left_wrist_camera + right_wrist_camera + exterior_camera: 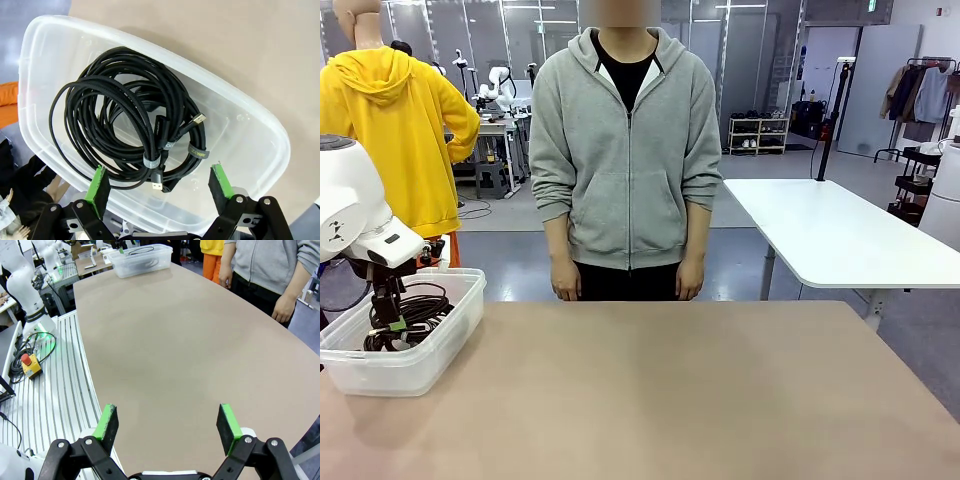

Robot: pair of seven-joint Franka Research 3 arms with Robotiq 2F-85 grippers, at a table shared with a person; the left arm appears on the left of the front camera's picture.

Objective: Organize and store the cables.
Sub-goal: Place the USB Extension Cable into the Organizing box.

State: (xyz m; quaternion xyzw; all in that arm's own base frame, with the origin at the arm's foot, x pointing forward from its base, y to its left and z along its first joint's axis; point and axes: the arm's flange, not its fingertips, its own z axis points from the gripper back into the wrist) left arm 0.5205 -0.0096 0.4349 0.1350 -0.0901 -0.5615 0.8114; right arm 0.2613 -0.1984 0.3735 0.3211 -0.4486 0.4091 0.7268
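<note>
The left claw (160,182) hangs spread and empty directly above the cables (132,127), which lie coiled flat inside the clear bin (250,125) at the bench's (670,400) left edge (plug ends toward the claw). The right claw (164,427), also spread, sits well apart.

The cables (135,125) lie in the bin (445,345) at the table's (670,400) left edge; left pincer (159,187) above them.
</note>
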